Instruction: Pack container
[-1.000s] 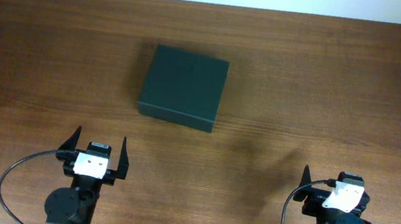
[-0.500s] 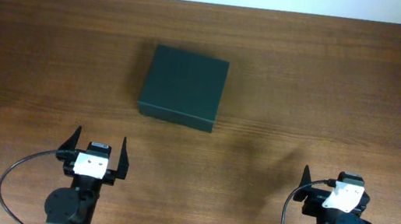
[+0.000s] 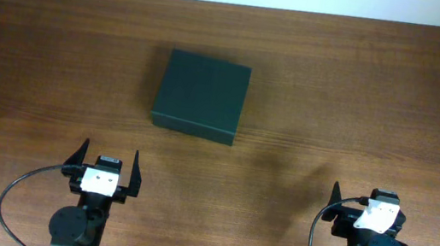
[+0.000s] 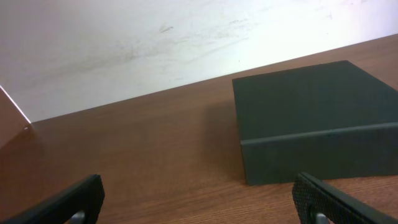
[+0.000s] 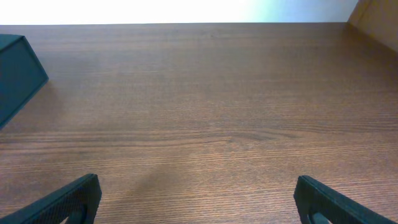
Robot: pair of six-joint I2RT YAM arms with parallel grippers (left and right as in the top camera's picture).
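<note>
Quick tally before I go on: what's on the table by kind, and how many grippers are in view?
Dark green box: 1 (lid shut, nothing else lying around it)
Grippers: 2 (left gripper and right gripper, both open and empty)
Total: 3

— What's cut off for you?
— On my right wrist view the container (image 5: 15, 68) runs off at nine o'clock; only a corner shows.
— Left wrist?
— Clipped at three o'clock.
</note>
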